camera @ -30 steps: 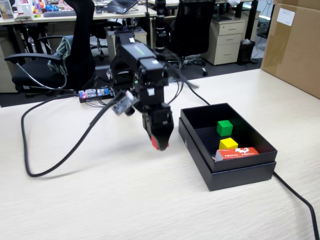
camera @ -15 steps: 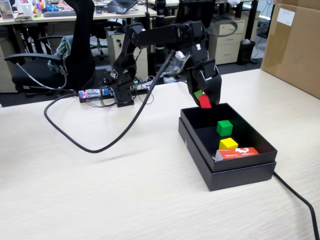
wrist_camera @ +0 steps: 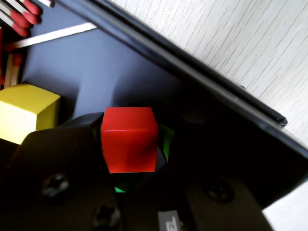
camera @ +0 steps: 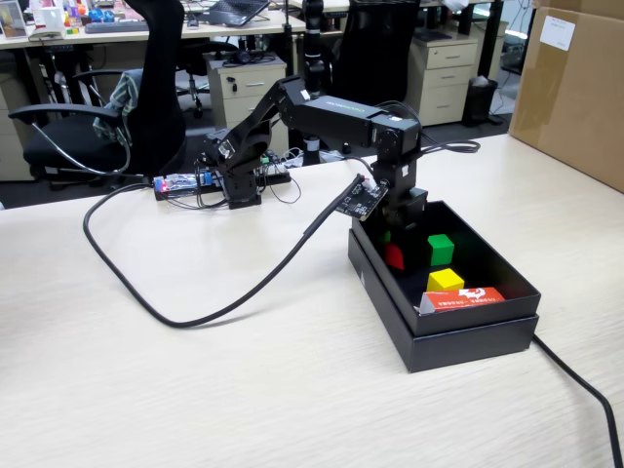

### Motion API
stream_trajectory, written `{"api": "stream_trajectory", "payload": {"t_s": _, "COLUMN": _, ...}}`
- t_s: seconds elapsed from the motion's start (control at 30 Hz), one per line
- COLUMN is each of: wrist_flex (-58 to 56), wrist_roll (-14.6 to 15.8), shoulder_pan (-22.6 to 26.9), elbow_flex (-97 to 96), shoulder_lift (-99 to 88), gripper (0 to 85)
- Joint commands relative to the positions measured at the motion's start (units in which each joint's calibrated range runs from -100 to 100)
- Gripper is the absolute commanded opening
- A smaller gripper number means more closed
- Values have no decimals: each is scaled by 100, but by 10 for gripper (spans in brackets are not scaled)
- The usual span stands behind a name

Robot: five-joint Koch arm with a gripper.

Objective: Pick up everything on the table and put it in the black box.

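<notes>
Spreading across the fixed view, the pale wood-grain worktop (camera: 244, 390) carries everything, with a brown carton (camera: 570, 88) at its far right edge and office chairs and desks behind. A thick black cable (camera: 195, 312) loops over the worktop from the arm (camera: 331, 112), whose base stands at the back and whose links reach forward and right, bending down into the black box (camera: 458, 336). That box sits right of centre, shallow, with a stepped double rim; in the wrist view its dark floor (wrist_camera: 96, 67) and rim run diagonally against the worktop (wrist_camera: 231, 38). Inside, the fixed view shows a red-and-white matchbox (camera: 463, 298) leaning at the near wall, a yellow cube (camera: 446, 280) just behind it and a green cube (camera: 441, 249) farther back. The wrist view shows red-tipped matches (wrist_camera: 21, 17) at the top left and the yellow cube (wrist_camera: 26, 113) on the left. The gripper (camera: 392, 252) is lowered inside the box near its left wall, and its fingers (wrist_camera: 57, 159) are closed on the red cube (wrist_camera: 129, 139), which shows in the fixed view as a red block (camera: 394, 256) just left of the green cube; whether it touches the floor I cannot tell.
</notes>
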Motion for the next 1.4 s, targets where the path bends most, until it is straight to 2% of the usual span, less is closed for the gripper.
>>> {"api": "stream_trajectory", "payload": {"t_s": 0.0, "wrist_flex": -7, "wrist_roll": 15, "shoulder_pan": 0, "elbow_flex": 348, "shoulder_lift": -345, "gripper": 197}}
{"api": "stream_trajectory", "payload": {"t_s": 0.1, "wrist_flex": -7, "wrist_roll": 15, "shoulder_pan": -24, "elbow_flex": 321, "shoulder_lift": -792, "gripper": 398}}
{"api": "stream_trajectory", "payload": {"t_s": 0.3, "wrist_flex": -7, "wrist_roll": 5, "shoulder_pan": -59, "elbow_flex": 76, "shoulder_lift": -2100, "gripper": 464}}
{"api": "stream_trajectory", "payload": {"t_s": 0.47, "wrist_flex": 2, "wrist_roll": -44, "shoulder_pan": -166, "elbow_flex": -260, "shoulder_lift": -3867, "gripper": 467}}
{"api": "stream_trajectory", "payload": {"t_s": 0.63, "wrist_flex": 88, "wrist_roll": -63, "shoulder_pan": -479, "elbow_flex": -1275, "shoulder_lift": -5944, "gripper": 485}}
{"api": "stream_trajectory", "payload": {"t_s": 0.8, "wrist_flex": 892, "wrist_roll": -88, "shoulder_pan": -1011, "elbow_flex": -3297, "shoulder_lift": -7964, "gripper": 487}}
{"api": "stream_trajectory", "payload": {"t_s": 0.87, "wrist_flex": 1583, "wrist_roll": -93, "shoulder_pan": -1236, "elbow_flex": -4548, "shoulder_lift": -8996, "gripper": 487}}
{"api": "stream_trajectory", "payload": {"t_s": 1.2, "wrist_flex": 3466, "wrist_roll": -73, "shoulder_pan": -1597, "elbow_flex": -8274, "shoulder_lift": -11980, "gripper": 488}}
{"api": "stream_trajectory", "payload": {"t_s": 1.37, "wrist_flex": 3941, "wrist_roll": -59, "shoulder_pan": -1680, "elbow_flex": -9425, "shoulder_lift": -12427, "gripper": 523}}
